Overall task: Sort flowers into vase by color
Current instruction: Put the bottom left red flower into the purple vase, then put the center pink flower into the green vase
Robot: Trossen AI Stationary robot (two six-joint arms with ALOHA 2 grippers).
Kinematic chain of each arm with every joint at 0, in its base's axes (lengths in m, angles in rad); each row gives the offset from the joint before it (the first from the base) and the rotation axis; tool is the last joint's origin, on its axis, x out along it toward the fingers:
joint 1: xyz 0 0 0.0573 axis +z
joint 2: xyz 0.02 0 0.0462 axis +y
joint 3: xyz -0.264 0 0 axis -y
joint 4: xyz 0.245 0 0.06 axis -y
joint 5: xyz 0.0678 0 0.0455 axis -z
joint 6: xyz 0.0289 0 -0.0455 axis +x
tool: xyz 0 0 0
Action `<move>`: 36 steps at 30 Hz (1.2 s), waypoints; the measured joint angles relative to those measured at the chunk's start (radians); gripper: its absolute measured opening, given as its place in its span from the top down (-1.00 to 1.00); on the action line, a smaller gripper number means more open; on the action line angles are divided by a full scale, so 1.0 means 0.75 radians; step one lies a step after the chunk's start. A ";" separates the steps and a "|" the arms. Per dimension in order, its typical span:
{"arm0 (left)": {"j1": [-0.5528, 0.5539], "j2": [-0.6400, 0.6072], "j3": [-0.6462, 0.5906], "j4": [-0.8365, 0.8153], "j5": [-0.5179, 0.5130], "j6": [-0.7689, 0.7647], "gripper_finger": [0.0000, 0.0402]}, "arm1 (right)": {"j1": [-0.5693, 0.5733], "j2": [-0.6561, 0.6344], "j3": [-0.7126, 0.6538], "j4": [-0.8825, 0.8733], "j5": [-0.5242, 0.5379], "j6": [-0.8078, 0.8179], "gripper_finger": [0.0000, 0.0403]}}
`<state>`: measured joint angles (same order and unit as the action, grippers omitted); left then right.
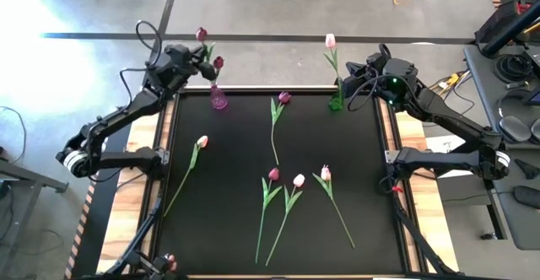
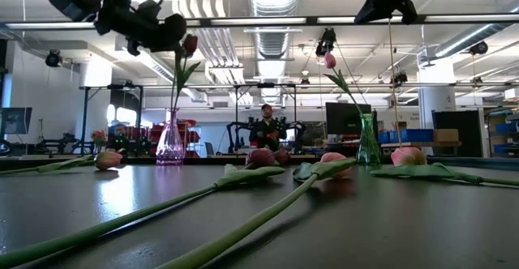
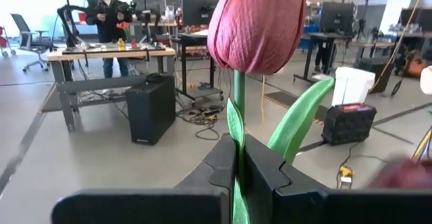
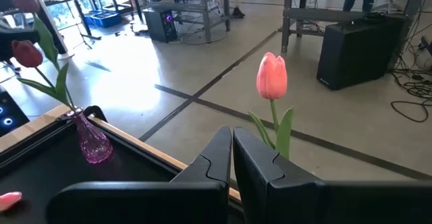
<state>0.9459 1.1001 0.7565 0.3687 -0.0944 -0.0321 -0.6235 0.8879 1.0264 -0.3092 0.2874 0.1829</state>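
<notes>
My left gripper (image 1: 207, 59) is at the table's far left corner, shut on a dark magenta tulip (image 3: 256, 21) just above the small purple vase (image 1: 218, 97). Another magenta tulip (image 4: 27, 52) stands with its stem in that vase. A pale pink tulip (image 4: 272, 75) stands in the green vase (image 1: 336, 103) at the far right. My right gripper (image 4: 231, 150) hovers shut beside that tulip, with nothing between its fingers. Several more tulips lie flat on the black mat, among them a magenta one (image 1: 284, 97) and a pale one (image 1: 202, 142). My left gripper pinches the tulip's green stem (image 3: 237, 143) between its two fingers, a little below the head, where a leaf branches off. The fingers lie level, across the upright stem. The head stands above them. The fingers hide the stem's lower end.
The black mat (image 1: 236, 187) lies inside a wooden frame. A magenta tulip (image 1: 273, 174) and two pale ones (image 1: 299, 180), (image 1: 326, 173) lie near the front. Another magenta tulip lies between them and the vases. Beyond the table, a person (image 2: 266, 127) stands among desks.
</notes>
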 joint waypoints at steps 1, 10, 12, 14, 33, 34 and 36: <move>0.000 -0.011 -0.034 0.024 -0.001 -0.014 1.00 | 0.000 0.000 0.000 0.000 0.000 0.000 0.95; 0.002 -0.095 -0.231 0.097 -0.002 -0.050 1.00 | 0.000 0.000 0.000 0.002 -0.001 0.035 0.95; 0.002 -0.109 -0.259 0.098 -0.002 -0.042 1.00 | 0.000 0.000 0.000 0.010 0.000 0.035 0.95; 0.002 -0.121 -0.281 0.097 -0.002 -0.038 1.00 | 0.000 0.001 0.000 0.012 0.000 0.036 0.95; -0.001 -0.320 -0.221 -0.345 -0.036 0.054 0.24 | 0.006 -0.001 0.000 0.051 -0.011 0.003 0.95; -0.001 -0.349 -0.226 -0.373 -0.036 0.062 0.21 | 0.015 -0.002 0.000 0.051 -0.010 -0.023 0.95; -0.001 -0.421 -0.245 -0.430 -0.036 0.065 0.16 | 0.038 -0.003 0.000 0.053 -0.011 -0.049 0.95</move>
<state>0.9451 0.7846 0.5728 0.0462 -0.1211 0.0165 -0.5953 0.8860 1.0264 -0.2696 0.2795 0.1462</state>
